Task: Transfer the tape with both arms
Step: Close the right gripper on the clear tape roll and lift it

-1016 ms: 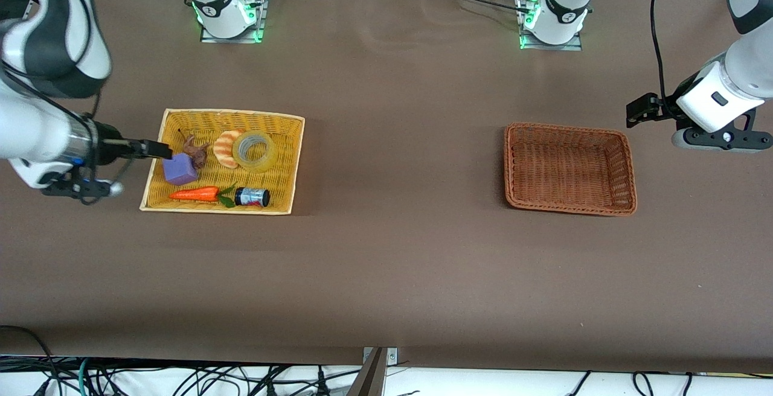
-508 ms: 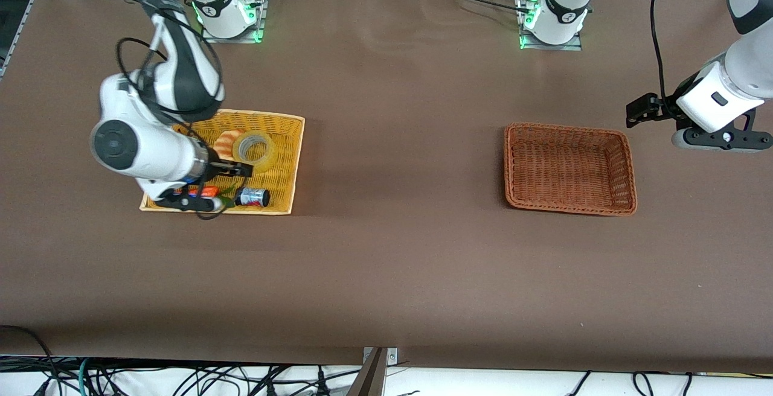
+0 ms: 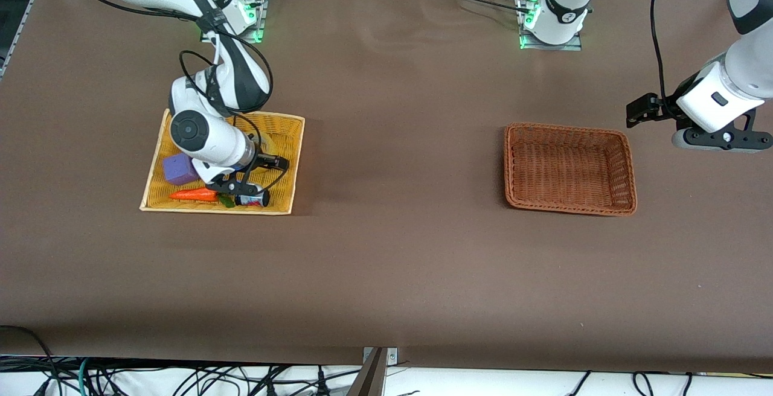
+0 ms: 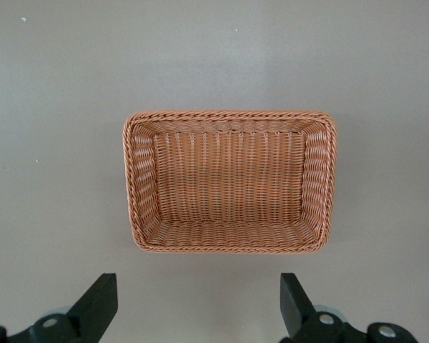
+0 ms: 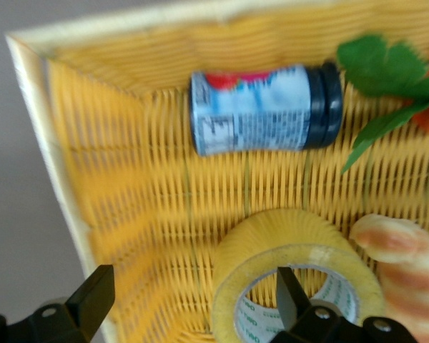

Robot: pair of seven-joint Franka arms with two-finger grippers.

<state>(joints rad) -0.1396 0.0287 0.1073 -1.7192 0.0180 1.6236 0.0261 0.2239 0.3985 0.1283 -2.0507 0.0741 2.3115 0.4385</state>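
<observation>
One brown table point(image 3: 386, 263) bears two baskets, yellow basket point(image 3: 284, 194) and empty brown basket point(image 3: 567, 169). The right gripper point(image 5: 193, 304) hovers open-fingered over one tape point(image 5: 272, 257) lying in the yellow basket beside one jar point(image 5: 264, 111), carrot point(image 3: 193, 194) and purple block point(image 3: 178, 169). The left gripper point(image 4: 196, 304) waits open near the brown basket.

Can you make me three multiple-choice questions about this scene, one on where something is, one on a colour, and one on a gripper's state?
1. Where does the tape lie?
A. In the yellow basket
B. In the brown basket
C. On the bare table

2. What colour is the block in the yellow basket?
A. Green
B. Purple
C. Red

3. How is the right gripper?
A. Shut on the jar
B. Shut on the tape
C. Open over the tape

Answers:
1 A: the right wrist view shows the roll on yellow weave beside the jar.
2 B: the front view shows a purple cube above the carrot.
3 C: its fingers stand apart, one over the roll's core, gripping nothing.
</observation>
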